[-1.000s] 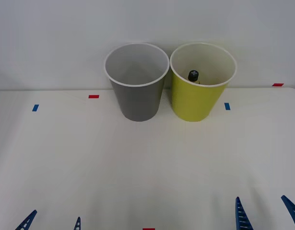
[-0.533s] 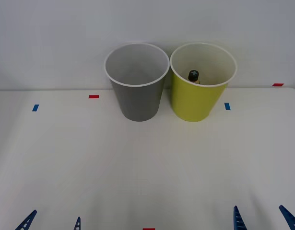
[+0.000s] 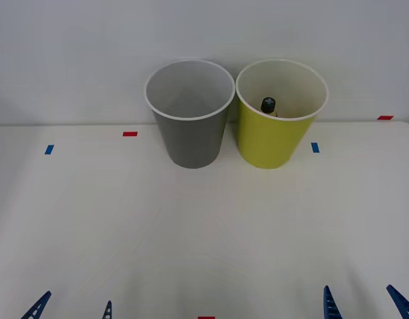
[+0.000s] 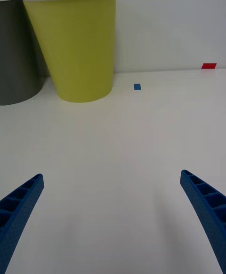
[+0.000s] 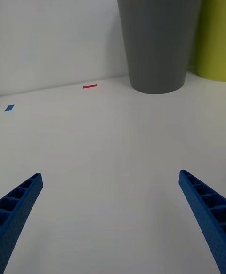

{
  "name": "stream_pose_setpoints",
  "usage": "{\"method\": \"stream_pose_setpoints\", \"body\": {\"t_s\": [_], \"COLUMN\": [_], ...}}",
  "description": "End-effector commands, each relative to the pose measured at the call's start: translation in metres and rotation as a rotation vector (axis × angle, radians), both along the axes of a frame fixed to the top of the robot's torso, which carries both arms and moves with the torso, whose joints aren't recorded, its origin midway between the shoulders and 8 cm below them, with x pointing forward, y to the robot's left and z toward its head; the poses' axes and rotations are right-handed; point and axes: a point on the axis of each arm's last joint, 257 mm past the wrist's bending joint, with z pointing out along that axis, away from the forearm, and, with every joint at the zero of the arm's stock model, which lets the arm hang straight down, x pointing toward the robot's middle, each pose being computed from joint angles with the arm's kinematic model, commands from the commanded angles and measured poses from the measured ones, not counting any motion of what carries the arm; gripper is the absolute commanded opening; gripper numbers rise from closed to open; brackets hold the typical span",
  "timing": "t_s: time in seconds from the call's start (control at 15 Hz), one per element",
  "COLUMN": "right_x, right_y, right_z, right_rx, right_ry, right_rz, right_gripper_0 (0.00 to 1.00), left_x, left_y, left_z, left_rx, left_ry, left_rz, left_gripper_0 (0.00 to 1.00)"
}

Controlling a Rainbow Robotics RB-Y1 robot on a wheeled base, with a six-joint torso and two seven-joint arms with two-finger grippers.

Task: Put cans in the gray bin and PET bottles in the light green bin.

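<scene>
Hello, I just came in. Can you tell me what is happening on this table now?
Nothing is being held at this moment. The left gripper and the right gripper are both open and empty, raised above the near edge of the table. At the far side, the gray bin and the light green bin stand upright side by side. A bottle's black cap shows inside the light green bin. I see nothing inside the gray bin.

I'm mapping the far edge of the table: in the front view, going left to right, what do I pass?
Blue tape mark → red tape mark → gray bin → light green bin → blue tape mark → red tape mark.
</scene>
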Motion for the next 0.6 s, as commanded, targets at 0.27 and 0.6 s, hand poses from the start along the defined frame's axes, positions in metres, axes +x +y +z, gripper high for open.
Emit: {"method": "stream_pose_setpoints", "body": {"t_s": [0.27, 0.6], "right_x": [0.0000, 0.0000], "right_y": [0.0000, 0.0000], "right_z": [-0.0001, -0.0001], "right_rx": [0.000, 0.000], "right_ry": [0.000, 0.000], "right_rz": [0.000, 0.000], "right_gripper_0": [1.00, 1.00], "left_x": [0.0000, 0.0000], "left_y": [0.0000, 0.0000], "left_z": [0.0000, 0.0000], "left_rx": [0.000, 0.000], "left_ry": [0.000, 0.000], "left_rz": [0.000, 0.000], "left_gripper_0": [1.00, 1.00]}}
